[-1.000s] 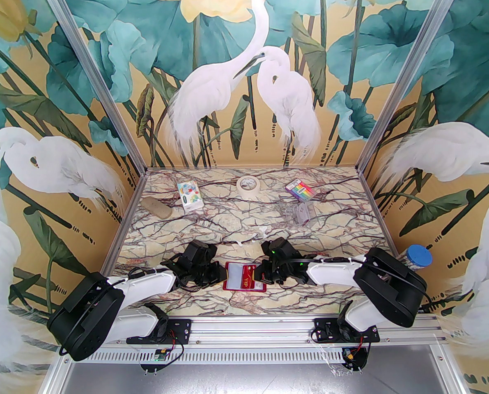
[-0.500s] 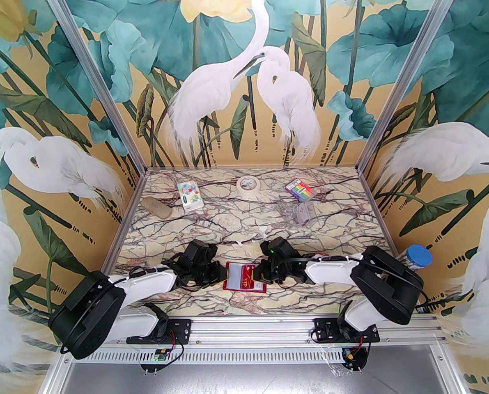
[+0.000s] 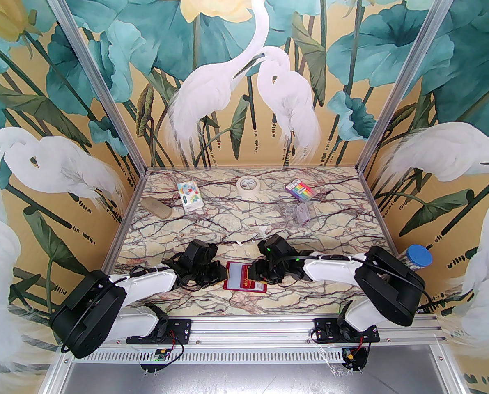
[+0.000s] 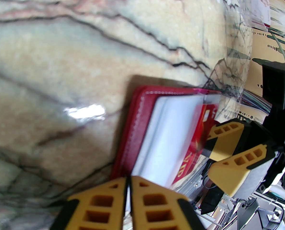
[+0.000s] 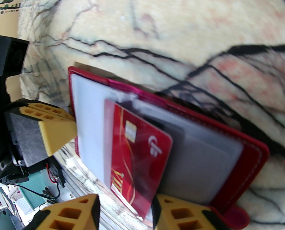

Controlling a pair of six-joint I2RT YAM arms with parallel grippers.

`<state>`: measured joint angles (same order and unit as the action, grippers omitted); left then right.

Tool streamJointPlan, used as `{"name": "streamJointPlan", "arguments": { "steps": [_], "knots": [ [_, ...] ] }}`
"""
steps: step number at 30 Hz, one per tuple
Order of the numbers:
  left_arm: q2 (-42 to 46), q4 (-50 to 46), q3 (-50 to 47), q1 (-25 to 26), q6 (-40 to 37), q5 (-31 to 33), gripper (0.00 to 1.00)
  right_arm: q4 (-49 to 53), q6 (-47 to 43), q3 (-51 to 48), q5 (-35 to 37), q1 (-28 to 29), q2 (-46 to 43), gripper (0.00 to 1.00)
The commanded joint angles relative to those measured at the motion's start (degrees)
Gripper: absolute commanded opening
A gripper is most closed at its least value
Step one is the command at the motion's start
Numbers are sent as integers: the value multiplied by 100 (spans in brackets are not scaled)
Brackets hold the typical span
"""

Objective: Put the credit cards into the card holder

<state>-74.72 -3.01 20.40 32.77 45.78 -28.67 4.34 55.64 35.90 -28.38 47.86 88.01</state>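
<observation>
On the marble table, near front, the card holder lies open; the red VIP card sits partly in its clear sleeve. The right gripper, shut a sec ago, has jaws apart now: card released, not yet fully in. The left gripper is closed at holder's edge, pinch unclear.

Right gripper: has slid left onto the card holder; a second ago it stood at the holder's right edge, now it sits over the right half.
Its jaws: closed a second ago, now parted, with the right end of the red card between the fingers.
Red card: less of its face shows from above, the gripper now covering its far right part.
Right arm: the wrist has moved a little left and farther from the bases; forearm and elbow have followed left.
</observation>
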Motion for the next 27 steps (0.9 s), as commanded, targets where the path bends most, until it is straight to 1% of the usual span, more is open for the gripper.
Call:
{"name": "streamJointPlan", "arguments": {
  "steps": [1, 3, 14, 27],
  "knots": [
    [-226, -375, -90, 45, -96, 459, 12, 962, -215, 341, 440, 70, -111, 43],
    [-250, -363, -89, 45, -104, 452, 12, 1262, -272, 529, 563, 109, -76, 43],
    [-284, -288, -135, 43, -83, 427, 11, 1556, -129, 971, 763, 215, 369, 41],
    [-331, -237, -133, 45, -96, 406, 11, 1656, -80, 1384, 755, 399, 785, 38]
  ]
}}
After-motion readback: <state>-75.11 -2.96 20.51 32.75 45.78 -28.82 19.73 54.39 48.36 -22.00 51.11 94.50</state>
